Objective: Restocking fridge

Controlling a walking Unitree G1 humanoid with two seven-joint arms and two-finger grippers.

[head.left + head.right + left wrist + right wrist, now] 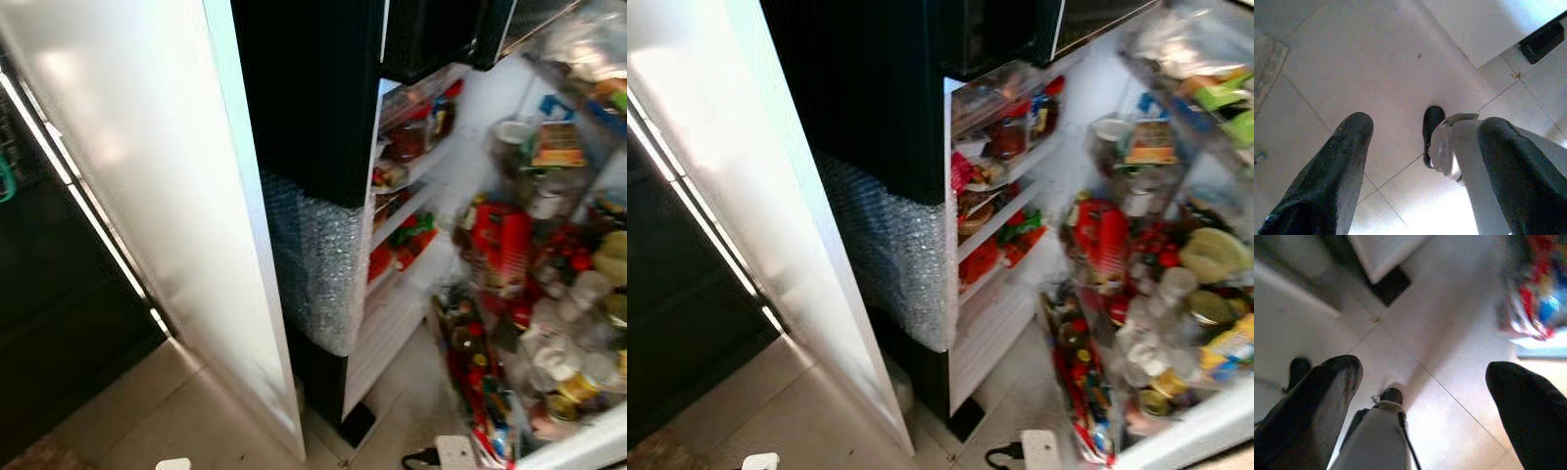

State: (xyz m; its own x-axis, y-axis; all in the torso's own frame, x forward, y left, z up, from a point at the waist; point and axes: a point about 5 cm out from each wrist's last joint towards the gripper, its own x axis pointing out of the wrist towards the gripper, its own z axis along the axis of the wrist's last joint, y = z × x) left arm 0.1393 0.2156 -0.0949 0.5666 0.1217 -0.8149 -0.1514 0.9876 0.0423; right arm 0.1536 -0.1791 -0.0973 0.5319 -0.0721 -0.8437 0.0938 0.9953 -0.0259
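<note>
the fridge (882, 117) is seen standing open, its dark side panel partly wrapped in bubble wrap (896, 259) and its white inner shelves (1004, 211) lit and packed with jars and red packets. the open fridge door (1176, 431) swings out on the robot's right, its racks crowded with a red carton (1102, 240), tomatoes, tins and bottles. a tall white panel (147, 196) leans across the left of the head views. a white part of the robot's own right gripper with a black cable is seen just below the door.

both arms hang low over the floor. the left hand (1420, 161) is held open, its two black fingers (1342, 166) spread wide with nothing between them; the robot's own foot is seen between them. the right hand (1425, 396) is likewise open and empty, pointed down at the tiles, with the loaded door rack seen to one side.

no item to be stocked is carried, so the restocking itself is judged not yet begun; the robot appears to be at the approach stage.

several risks are judged from here. the door racks are so full that a reaching arm could knock bottles loose. the right gripper's cable near the door could be snagged. the blur in the head views suggests motion, so distance to the shelves could be misjudged.
</note>
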